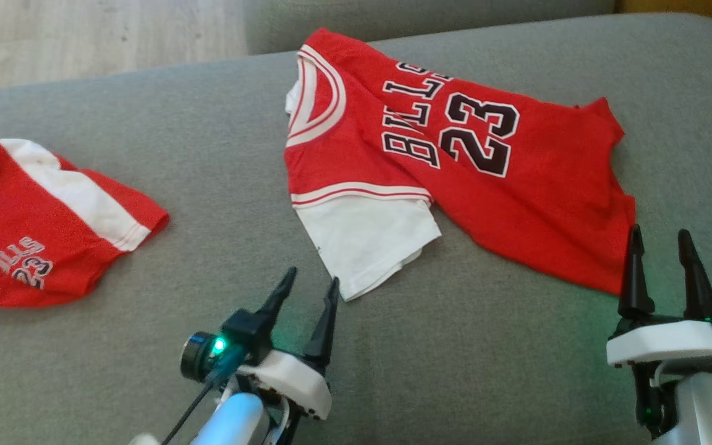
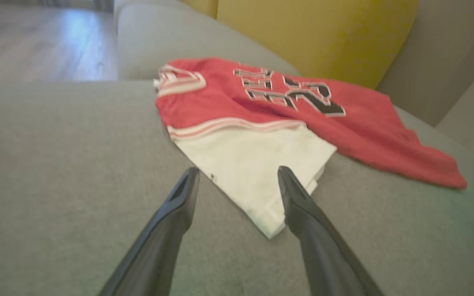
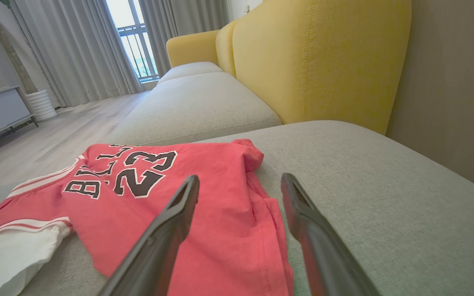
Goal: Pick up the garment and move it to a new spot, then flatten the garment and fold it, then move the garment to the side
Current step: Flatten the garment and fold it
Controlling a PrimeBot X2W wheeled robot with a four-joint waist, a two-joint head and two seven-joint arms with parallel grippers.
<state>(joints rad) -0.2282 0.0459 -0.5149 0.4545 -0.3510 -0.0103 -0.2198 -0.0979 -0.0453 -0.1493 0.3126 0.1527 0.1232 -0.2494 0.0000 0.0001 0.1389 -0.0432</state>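
Well, grey cushion [image 1: 455, 346] under jersey [image 1: 517, 185] (yellow backrest [image 3: 323, 61]).

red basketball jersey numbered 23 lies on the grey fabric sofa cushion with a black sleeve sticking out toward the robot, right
One detail is off: the sleeve is white, not black. In the head view the red basketball jersey numbered 23 lies on the grey fabric sofa cushion with a white sleeve sticking out toward the robot.
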